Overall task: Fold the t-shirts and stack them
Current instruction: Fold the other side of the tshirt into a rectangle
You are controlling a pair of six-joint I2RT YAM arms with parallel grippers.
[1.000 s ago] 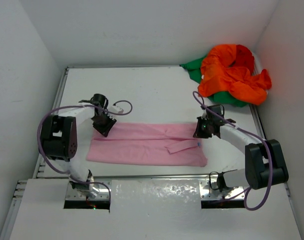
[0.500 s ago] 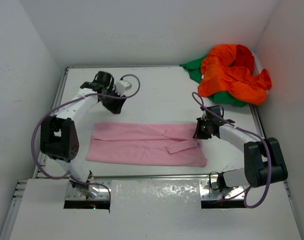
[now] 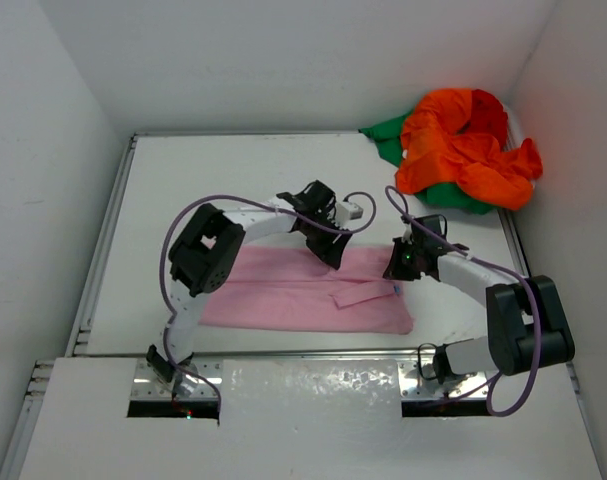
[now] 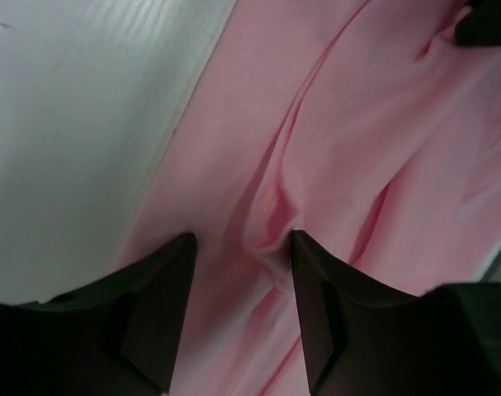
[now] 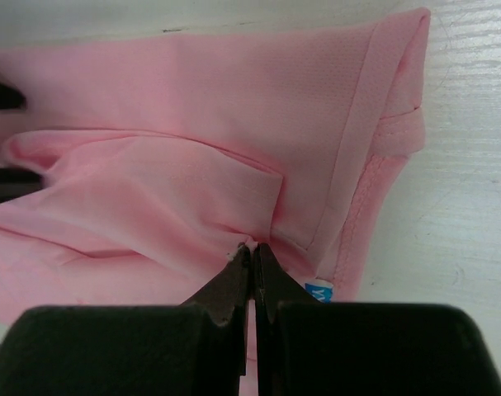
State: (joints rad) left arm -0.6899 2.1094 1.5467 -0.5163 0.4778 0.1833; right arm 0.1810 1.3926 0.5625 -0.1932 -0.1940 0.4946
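Observation:
The pink t-shirt (image 3: 283, 295) lies folded into a long strip across the table's near half. My left gripper (image 3: 333, 250) hovers low over the middle of its far edge. Its jaws are open and straddle a raised wrinkle of pink cloth (image 4: 271, 223), as the left gripper (image 4: 242, 239) shows in the wrist view. My right gripper (image 3: 398, 268) is at the strip's right end, shut on a pinch of the pink t-shirt (image 5: 192, 99); its closed tips (image 5: 252, 247) bite a fold beside the hem. Orange (image 3: 463, 150), green (image 3: 393, 135) and red (image 3: 488, 115) t-shirts lie heaped at the far right.
White walls close in the table (image 3: 203, 180) on the left, far and right sides. The left arm's elbow (image 3: 198, 262) hangs over the strip's left part. Purple cables loop off both arms.
My left arm has swung from the strip's left end, past the far left of the table, to the middle of the far edge, its jaws wider apart. The right gripper stayed put.

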